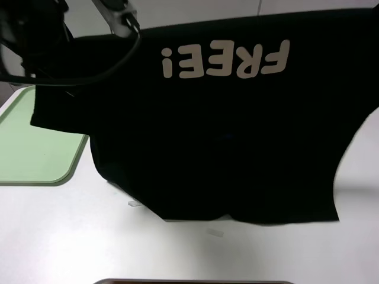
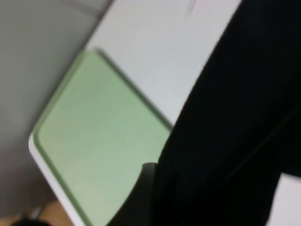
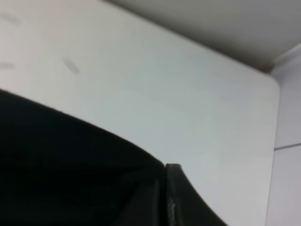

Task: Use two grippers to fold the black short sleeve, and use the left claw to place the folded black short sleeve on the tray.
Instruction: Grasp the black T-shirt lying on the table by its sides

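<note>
The shirt [image 1: 225,154] fills most of my high view. It is spread wide, with its long axis running left to right between the arms and its near edge hanging over the table [image 1: 71,242]. The tray [image 1: 35,154] lies off its left end, on the left claw's [image 2: 148,173] side. The tray holds nothing, though one shirt corner overlaps its edge. Only one finger of each claw shows, pressed against black cloth. I judge the left and the right claw [image 3: 172,170] both clamped on the shirt.
</note>
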You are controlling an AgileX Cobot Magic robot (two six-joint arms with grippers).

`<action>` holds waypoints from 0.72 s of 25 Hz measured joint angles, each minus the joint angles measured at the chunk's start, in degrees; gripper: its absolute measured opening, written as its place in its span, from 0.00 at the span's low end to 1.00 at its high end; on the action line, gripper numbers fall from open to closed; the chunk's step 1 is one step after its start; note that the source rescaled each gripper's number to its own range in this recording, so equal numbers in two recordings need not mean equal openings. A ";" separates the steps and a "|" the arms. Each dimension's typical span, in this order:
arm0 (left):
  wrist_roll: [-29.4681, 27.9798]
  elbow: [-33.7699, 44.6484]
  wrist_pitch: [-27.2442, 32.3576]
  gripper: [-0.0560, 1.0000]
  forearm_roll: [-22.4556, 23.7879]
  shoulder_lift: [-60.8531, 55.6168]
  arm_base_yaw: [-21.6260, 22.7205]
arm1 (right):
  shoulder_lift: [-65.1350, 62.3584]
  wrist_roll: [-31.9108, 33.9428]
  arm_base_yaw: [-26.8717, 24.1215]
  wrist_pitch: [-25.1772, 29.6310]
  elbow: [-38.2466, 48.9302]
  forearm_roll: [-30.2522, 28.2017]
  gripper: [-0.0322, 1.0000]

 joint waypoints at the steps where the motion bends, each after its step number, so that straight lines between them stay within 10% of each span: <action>1: 0.00 0.19 -0.84 0.06 0.20 1.99 1.76 | 2.79 0.25 0.16 -0.44 0.00 -0.71 0.03; 18: 5.29 0.31 -24.13 0.06 1.72 17.43 22.25 | 32.34 11.54 -0.80 -24.85 0.00 -17.90 0.03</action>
